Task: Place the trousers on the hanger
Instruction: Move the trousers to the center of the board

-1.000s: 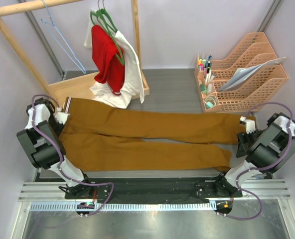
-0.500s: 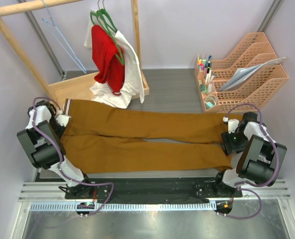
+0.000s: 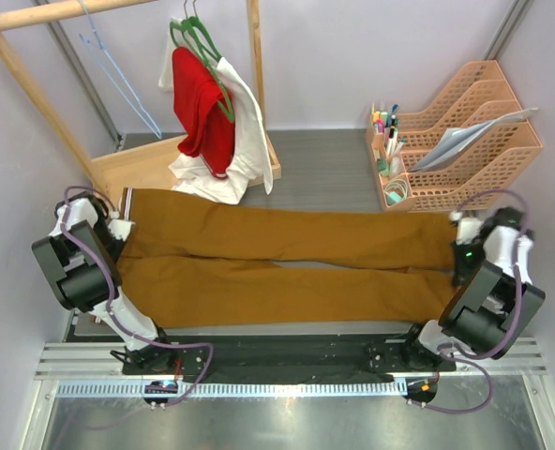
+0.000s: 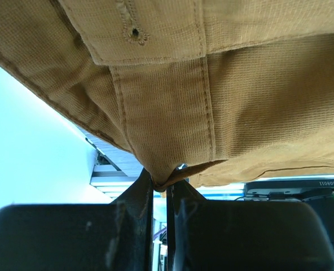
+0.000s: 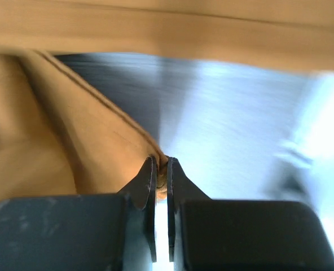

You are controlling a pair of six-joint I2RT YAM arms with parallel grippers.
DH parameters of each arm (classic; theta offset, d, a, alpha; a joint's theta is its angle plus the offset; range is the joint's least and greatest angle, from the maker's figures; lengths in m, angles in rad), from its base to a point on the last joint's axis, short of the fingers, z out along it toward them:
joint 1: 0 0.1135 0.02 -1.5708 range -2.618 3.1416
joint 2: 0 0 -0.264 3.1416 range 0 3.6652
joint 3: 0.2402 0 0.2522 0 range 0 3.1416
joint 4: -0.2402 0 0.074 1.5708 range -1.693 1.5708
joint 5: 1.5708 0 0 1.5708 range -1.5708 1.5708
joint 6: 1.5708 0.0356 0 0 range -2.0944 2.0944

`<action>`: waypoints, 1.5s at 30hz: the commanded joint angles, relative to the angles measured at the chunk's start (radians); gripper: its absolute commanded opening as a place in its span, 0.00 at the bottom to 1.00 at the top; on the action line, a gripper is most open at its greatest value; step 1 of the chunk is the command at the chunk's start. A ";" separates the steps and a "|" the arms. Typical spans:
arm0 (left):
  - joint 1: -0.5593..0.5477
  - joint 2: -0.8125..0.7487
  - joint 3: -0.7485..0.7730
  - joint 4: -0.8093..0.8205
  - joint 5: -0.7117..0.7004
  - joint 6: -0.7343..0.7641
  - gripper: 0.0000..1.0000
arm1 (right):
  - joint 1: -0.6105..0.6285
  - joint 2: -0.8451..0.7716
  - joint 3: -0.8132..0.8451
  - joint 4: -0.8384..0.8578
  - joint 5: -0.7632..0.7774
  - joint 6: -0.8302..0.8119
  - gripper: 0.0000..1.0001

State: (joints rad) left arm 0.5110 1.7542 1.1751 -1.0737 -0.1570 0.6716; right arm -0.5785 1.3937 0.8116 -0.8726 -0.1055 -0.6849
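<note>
Stretching left-right, trousers [image 3: 277, 267], waistband at left claw [image 4: 162, 180].

On my feed the trousers [image 3: 277, 262] are plain mustard brown, with matching stitching. Beyond the trousers, the hanger [image 3: 127, 86] is pale blue, and the green hangers [image 3: 201, 39] carry a red garment [image 3: 202, 112] and a white garment [image 3: 247, 141]. Behind the right part of the trousers are peach file racks [image 3: 474, 141] and multicoloured pens [image 3: 385, 122].
</note>
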 commanded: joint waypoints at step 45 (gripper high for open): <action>-0.100 -0.128 0.454 -0.226 0.611 0.238 0.88 | -0.093 0.266 0.623 -0.007 -0.307 -0.332 0.76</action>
State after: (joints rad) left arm 0.4213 1.5661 1.5646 -1.2980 0.3454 0.9260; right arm -0.6792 1.5665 1.3537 -1.0397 -0.3355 -1.0740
